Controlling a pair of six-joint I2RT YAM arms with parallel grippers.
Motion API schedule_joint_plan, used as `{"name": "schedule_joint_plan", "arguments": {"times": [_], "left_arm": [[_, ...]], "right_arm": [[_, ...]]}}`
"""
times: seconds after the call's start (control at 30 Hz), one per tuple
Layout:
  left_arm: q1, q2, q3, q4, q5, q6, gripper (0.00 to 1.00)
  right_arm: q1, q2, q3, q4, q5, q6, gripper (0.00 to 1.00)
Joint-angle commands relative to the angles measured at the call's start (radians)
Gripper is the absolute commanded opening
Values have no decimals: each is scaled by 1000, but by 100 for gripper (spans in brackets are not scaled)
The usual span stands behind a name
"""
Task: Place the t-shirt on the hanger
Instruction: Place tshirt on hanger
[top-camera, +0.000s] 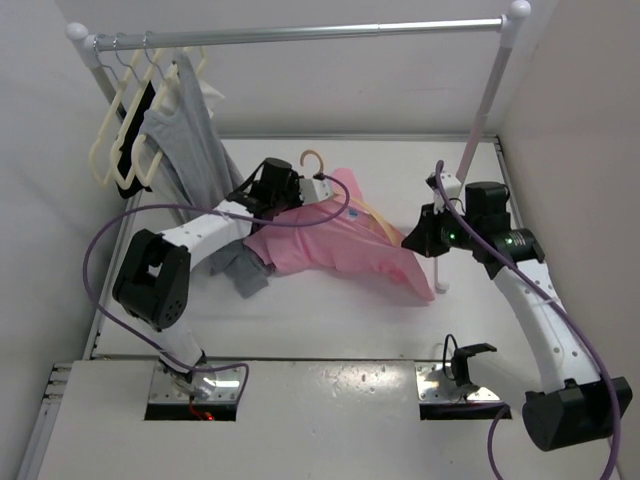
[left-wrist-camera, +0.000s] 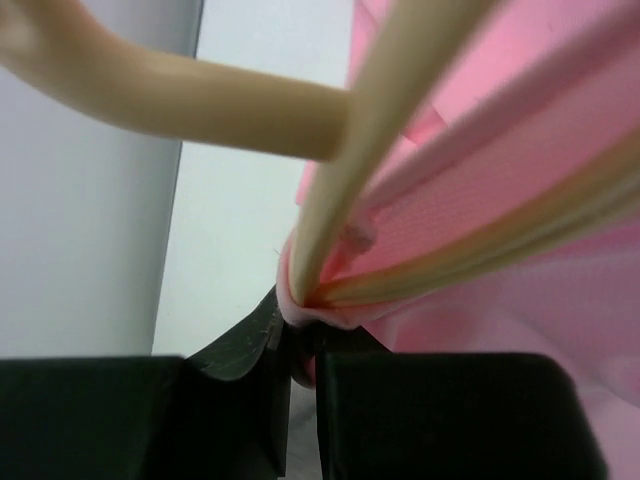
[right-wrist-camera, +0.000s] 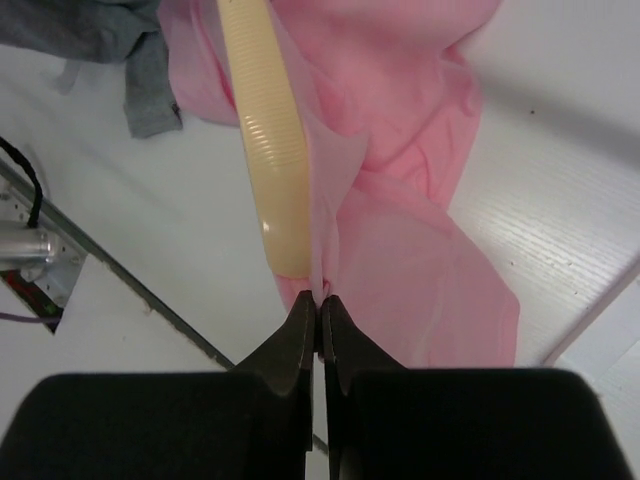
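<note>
**Left gripper** (left-wrist-camera: 300, 338): jaws pressed nearly together on a fold of the pink t-shirt (left-wrist-camera: 520, 230), at the point where the thin bars of the peach-beige hanger (left-wrist-camera: 210, 100) converge. Whether the bars themselves are clamped cannot be told.

**Right gripper** (right-wrist-camera: 320, 303): fingertips closed on a thin fold of the same fabric, just beside the ribbed end of one hanger arm.

**T-shirt:** spans from one gripper to the other across the middle of the table (top-camera: 330, 320), somewhat toward the far edge. Its loose part drapes to the surface toward the right edge.

**Hanger:** its hook points to the far edge.

**Surroundings:** a gray cloth (top-camera: 248, 272) lies beneath the left arm. At the far left corner, a gray garment (top-camera: 188, 125) and cream hangers (top-camera: 120, 150) hang from a rail (top-camera: 300, 33).
</note>
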Motion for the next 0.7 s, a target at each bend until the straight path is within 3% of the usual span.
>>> {"name": "schedule_joint_plan", "arguments": {"times": [0.0,0.17,0.67], "left_arm": [[69,58,129,-151,-235,-19,0],[58,67,200,-207,-187,-92,0],[40,125,165,-188,-266,-117,0]], "right_arm": [[-16,-57,30,-105,-7,-100,0],[-16,-77,21,-117,21,-140,0],[-27,-30,53,-53,-378,-192,0]]}}
